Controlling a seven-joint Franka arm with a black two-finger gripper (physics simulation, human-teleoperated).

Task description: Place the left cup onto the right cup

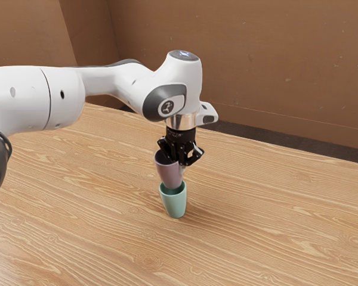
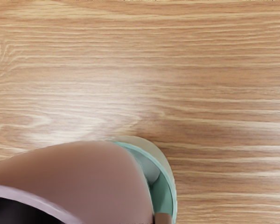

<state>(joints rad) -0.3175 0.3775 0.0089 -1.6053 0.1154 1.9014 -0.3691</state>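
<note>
A mauve cup (image 1: pixel 167 171) hangs from my gripper (image 1: pixel 180 156), whose black fingers are shut on its rim. Its lower end sits inside the mouth of a green cup (image 1: pixel 174 201) that stands upright on the wooden table (image 1: pixel 274 214). The mauve cup leans slightly. In the wrist view the mauve cup (image 2: pixel 70 179) is large and blurred just under my hand, and the green cup's rim (image 2: pixel 165 184) shows past its side.
The wooden table stretches wide on all sides of the cups, with bare surface toward the exterior view's right and front. A brown wall (image 1: pixel 274 53) stands behind the table's far edge.
</note>
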